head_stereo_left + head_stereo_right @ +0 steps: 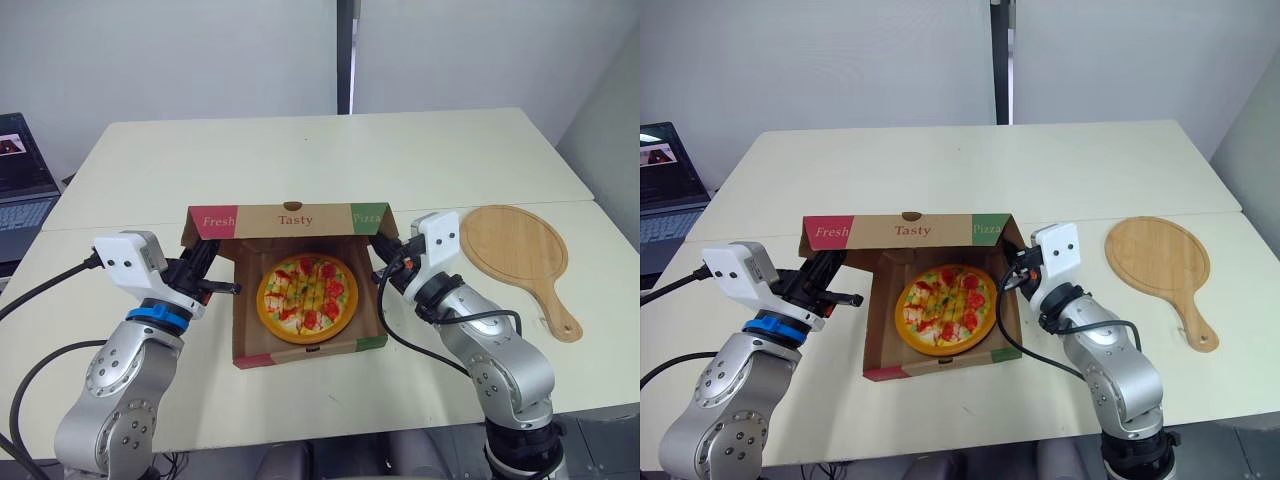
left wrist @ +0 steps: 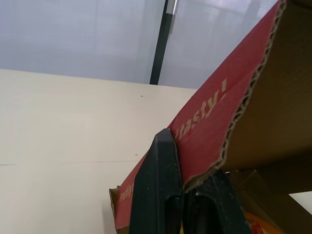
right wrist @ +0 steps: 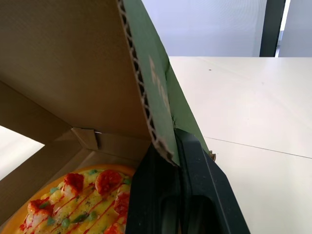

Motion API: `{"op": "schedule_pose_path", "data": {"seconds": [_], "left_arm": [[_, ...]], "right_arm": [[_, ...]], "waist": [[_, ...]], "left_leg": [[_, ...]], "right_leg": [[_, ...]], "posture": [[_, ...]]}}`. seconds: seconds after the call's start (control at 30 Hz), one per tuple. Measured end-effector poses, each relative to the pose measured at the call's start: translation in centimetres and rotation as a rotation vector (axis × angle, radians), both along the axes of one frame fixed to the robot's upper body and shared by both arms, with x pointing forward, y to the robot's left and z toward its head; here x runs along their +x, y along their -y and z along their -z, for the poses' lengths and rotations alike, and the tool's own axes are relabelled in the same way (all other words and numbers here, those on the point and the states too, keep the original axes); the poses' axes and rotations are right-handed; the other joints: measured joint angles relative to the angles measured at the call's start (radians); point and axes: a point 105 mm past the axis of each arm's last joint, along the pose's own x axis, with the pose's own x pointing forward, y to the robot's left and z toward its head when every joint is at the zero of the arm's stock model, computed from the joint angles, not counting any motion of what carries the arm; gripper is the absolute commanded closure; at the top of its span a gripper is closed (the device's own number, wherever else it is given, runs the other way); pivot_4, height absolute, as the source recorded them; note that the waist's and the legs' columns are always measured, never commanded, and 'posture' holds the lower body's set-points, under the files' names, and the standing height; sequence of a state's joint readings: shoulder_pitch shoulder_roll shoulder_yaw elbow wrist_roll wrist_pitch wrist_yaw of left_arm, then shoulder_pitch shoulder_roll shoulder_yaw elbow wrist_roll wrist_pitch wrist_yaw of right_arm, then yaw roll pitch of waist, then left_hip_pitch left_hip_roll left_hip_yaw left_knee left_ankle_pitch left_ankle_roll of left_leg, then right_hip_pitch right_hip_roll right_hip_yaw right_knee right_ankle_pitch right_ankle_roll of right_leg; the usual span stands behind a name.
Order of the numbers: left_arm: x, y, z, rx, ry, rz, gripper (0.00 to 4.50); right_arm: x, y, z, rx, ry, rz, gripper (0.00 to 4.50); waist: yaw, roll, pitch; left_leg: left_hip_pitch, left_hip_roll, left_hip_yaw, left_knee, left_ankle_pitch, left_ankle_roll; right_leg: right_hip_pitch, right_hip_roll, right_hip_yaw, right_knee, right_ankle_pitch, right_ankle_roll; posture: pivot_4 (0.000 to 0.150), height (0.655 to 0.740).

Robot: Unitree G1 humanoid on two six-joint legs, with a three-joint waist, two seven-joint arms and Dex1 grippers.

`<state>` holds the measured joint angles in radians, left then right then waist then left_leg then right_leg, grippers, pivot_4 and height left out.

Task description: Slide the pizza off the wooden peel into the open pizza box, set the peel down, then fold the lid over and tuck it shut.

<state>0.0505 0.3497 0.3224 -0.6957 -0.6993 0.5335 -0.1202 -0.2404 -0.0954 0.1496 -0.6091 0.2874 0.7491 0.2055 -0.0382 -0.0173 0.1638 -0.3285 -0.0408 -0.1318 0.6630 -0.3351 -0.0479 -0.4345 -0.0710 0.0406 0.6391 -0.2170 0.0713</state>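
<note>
Presently, the pizza is found lying flat inside the pizza box, and the wooden peel has been set down on the table, well apart to the right of the box. The lid is held half raised over the rear of the box, its printed front panel facing the camera.

The left gripper is seen pinched narrow on the red corner of the lid. The right gripper is likewise closed on the green corner. Both grips are taken at the very edge of the cardboard.

Risks noted:
- The lid could be twisted or creased if one arm is brought down ahead of the other.
- The thin edge grip could be lost, and the lid would then spring back open.
- The box base is not held; it could be dragged across the table as the lid is pushed forward.
- The front panel could be driven onto the pizza, or left outside the front wall, rather than tucked in.

Not established: the hinge at the rear, which is hidden behind the lid. The lid's side flaps and their position against the box walls cannot be made out. In the head views the fingertips are masked by the lid corners.
</note>
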Motion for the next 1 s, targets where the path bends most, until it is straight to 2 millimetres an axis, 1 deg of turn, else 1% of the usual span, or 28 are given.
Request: {"op": "schedule_pose_path", "data": {"seconds": [0.07, 0.2, 0.23, 0.27, 0.33, 0.37, 0.43, 0.5, 0.63, 0.7, 0.77, 0.83, 0.9, 0.93, 1.0], "left_arm": [[-0.1, 0.1, 0.0, 0.001, 0.0, 0.004, 4.5], [-0.1, 0.0, 0.0, 0.005, 0.004, 0.005, 4.5], [-0.1, 0.1, 0.0, 0.007, 0.005, 0.007, 4.5], [-0.2, 0.1, 0.0, 0.008, 0.004, 0.01, 4.5], [-0.2, 0.2, 0.0, 0.01, 0.004, 0.018, 4.5], [-0.2, 0.2, 0.1, 0.011, 0.005, 0.018, 4.5], [-0.2, 0.2, 0.0, 0.014, 0.008, 0.018, 4.5], [-0.2, 0.2, 0.0, 0.015, 0.01, 0.02, 4.5], [-0.2, 0.2, 0.0, 0.016, 0.01, 0.02, 4.5], [-0.2, 0.2, 0.0, 0.018, 0.01, 0.019, 4.5], [-0.2, 0.2, 0.0, 0.02, 0.01, 0.017, 4.5], [-0.2, 0.2, -0.1, 0.021, 0.011, 0.017, 4.5], [-0.1, 0.2, -0.1, 0.023, 0.012, 0.018, 4.5], [-0.1, 0.2, -0.1, 0.025, 0.013, 0.02, 4.5], [-0.1, 0.2, -0.2, 0.031, 0.015, 0.021, 4.5]], "right_arm": [[0.0, -0.2, 0.1, 0.006, -0.01, -0.013, 3.82], [-0.4, -0.3, 0.2, 0.015, -0.024, -0.064, 2.51], [-0.4, -0.2, 0.3, 0.01, -0.027, -0.076, 2.14], [-0.5, 0.0, 0.3, 0.005, -0.029, -0.086, 1.65], [-0.8, 0.5, 0.5, -0.018, -0.037, -0.112, 1.11], [-1.1, 0.9, 1.0, -0.05, -0.052, -0.131, 1.11], [-1.5, 2.2, 3.0, -0.114, -0.123, -0.151, 1.11], [-1.8, 3.3, 3.8, -0.142, -0.159, -0.17, 1.11], [-1.9, 5.6, 3.3, -0.192, -0.151, -0.197, 1.11], [-1.3, 7.2, 3.0, -0.206, -0.15, -0.177, 1.11], [0.0, 9.0, 2.0, -0.197, -0.125, -0.122, 1.48], [1.6, 10.1, 0.1, -0.18, -0.069, -0.073, 2.01], [3.1, 10.4, -2.1, -0.194, 0.005, -0.05, 2.79], [3.6, 10.3, -3.2, -0.201, 0.041, -0.048, 3.11], [4.6, 9.4, -4.5, -0.212, 0.078, -0.064, 3.89]], "waist": [[0.0, 0.0, 0.0], [0.003, 0.0, 0.0], [0.003, 0.0, 0.0], [0.004, 0.0, 0.0], [0.005, 0.0, 0.0], [0.006, 0.0, 0.0], [0.008, 0.0, 0.0], [0.009, 0.0, 0.001], [0.009, 0.0, 0.001], [0.009, 0.0, 0.001], [0.008, 0.0, 0.001], [0.007, 0.001, 0.002], [0.007, 0.001, 0.002], [0.008, 0.001, 0.002], [0.008, 0.001, 0.002]], "left_leg": [[0.0, 0.0, 0.0, 0.0, 0.0, 0.0], [0.0, 0.0, 0.0, 0.0, 0.0, 0.0], [0.0, 0.0, 0.0, 0.0, 0.0, 0.0], [0.0, 0.0, 0.0, 0.0, 0.0, 0.001], [0.0, 0.0, -0.002, 0.0, -0.001, 0.001], [0.0, 0.0, -0.003, 0.0, -0.001, 0.002], [0.001, 0.0, -0.003, 0.0, -0.001, 0.002], [0.0, 0.0, -0.002, 0.0, -0.001, 0.003], [0.001, 0.0, -0.003, 0.0, -0.002, 0.003], [0.001, 0.0, -0.002, 0.0, -0.002, 0.003], [0.001, 0.0, -0.002, 0.0, -0.002, 0.003], [0.001, 0.0, -0.002, 0.0, -0.002, 0.003], [0.001, 0.0, -0.002, 0.0, -0.001, 0.003], [0.001, 0.0, -0.002, 0.0, -0.001, 0.003], [0.001, 0.0, -0.002, 0.0, -0.001, 0.002]], "right_leg": [[0.0, 0.0, 0.0, 0.0, 0.0, 0.0], [0.0, 0.0, 0.0, -0.001, 0.0, 0.0], [0.001, 0.0, 0.0, -0.001, 0.0, 0.0], [0.001, 0.0, 0.0, -0.002, 0.0, 0.0], [0.004, 0.0, -0.002, -0.006, 0.0, 0.0], [0.007, 0.0, -0.003, -0.009, 0.0, 0.0], [0.009, 0.0, -0.003, -0.012, 0.0, 0.001], [0.009, 0.0, -0.003, -0.013, 0.001, 0.001], [0.01, 0.0, -0.004, -0.013, 0.0, 0.001], [0.01, 0.0, -0.003, -0.013, 0.0, 0.001], [0.01, 0.0, -0.003, -0.013, 0.001, 0.001], [0.01, 0.0, -0.003, -0.013, 0.001, 0.001], [0.01, 0.0, -0.003, -0.012, 0.001, 0.001], [0.01, 0.0, -0.003, -0.012, 0.001, 0.001], [0.01, 0.0, -0.003, -0.013, 0.001, 0.001]], "posture": [[0.15, 0.74], [0.15, 0.74], [0.15, 0.74], [0.15, 0.74], [0.15, 0.74], [0.15, 0.74], [0.15, 0.74], [0.15, 0.74], [0.15, 0.74], [0.15, 0.74], [0.15, 0.74], [0.15, 0.74], [0.15, 0.74], [0.15, 0.74], [0.15, 0.74]]}}
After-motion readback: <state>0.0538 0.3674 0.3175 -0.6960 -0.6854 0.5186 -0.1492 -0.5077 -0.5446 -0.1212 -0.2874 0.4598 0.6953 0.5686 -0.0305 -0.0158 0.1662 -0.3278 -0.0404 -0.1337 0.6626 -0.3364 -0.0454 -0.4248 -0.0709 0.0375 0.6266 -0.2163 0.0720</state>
